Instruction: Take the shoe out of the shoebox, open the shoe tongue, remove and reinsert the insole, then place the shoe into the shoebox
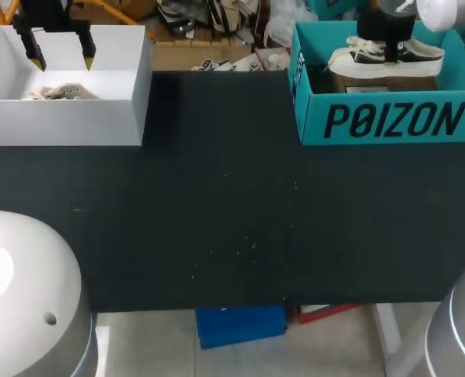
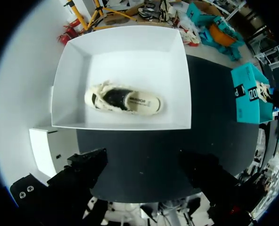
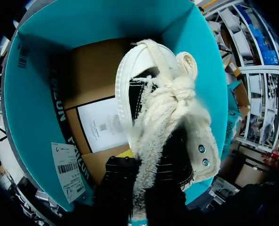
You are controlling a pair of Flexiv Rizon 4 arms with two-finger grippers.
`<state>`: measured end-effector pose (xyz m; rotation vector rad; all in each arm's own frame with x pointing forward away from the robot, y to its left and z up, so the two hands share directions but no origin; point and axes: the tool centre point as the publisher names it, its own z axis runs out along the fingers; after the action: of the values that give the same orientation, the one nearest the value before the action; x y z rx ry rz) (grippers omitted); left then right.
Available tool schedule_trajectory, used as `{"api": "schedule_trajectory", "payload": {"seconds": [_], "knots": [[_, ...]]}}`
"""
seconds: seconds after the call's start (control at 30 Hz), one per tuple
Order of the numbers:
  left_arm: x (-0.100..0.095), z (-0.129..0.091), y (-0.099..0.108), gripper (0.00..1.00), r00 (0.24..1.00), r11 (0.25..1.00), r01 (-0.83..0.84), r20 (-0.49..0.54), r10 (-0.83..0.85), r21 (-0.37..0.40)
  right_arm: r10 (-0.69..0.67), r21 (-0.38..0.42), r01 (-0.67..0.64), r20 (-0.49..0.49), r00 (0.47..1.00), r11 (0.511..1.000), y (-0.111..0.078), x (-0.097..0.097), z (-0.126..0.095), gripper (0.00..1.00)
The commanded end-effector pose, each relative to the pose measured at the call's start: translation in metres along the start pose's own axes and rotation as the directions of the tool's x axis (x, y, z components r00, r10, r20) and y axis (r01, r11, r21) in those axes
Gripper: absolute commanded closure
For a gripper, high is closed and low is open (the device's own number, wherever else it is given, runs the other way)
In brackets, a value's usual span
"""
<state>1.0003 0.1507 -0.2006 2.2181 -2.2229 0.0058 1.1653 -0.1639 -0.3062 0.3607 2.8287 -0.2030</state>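
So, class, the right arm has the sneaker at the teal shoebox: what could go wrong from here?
1. The right gripper seems to clamp the sneaker by the frayed edge of its upper, a soft hold, so the shoe may slip or tilt.
2. The sneaker's front lies close to a wall of the teal shoebox and could catch on it when lifted out.

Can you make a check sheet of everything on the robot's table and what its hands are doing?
Surface: black table, a few pale specks.
Job's things: black shoe held above the floor of the teal box; cream shoe lying in the white box.
Clutter: nothing seen.
Grippers: left gripper open above the white box; right gripper shut on the black shoe.
Cables: nothing seen.
Surroundings: nothing seen reaching over the table.
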Motion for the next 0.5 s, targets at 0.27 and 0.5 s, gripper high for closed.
{"api": "schedule_trajectory", "payload": {"seconds": [0.27,0.5], "knots": [[0.000,-0.001,0.000,0.00,1.000,1.000,0.001,0.002,-0.001,-0.002,-0.059,0.004,0.060,0.173,0.983,0.998,-0.011,0.033,-0.166,1.00],[0.000,-0.001,0.000,0.00,1.000,1.000,0.001,0.002,-0.001,-0.002,-0.135,0.035,0.131,0.218,0.967,0.991,-0.009,0.060,-0.236,1.00]]}}
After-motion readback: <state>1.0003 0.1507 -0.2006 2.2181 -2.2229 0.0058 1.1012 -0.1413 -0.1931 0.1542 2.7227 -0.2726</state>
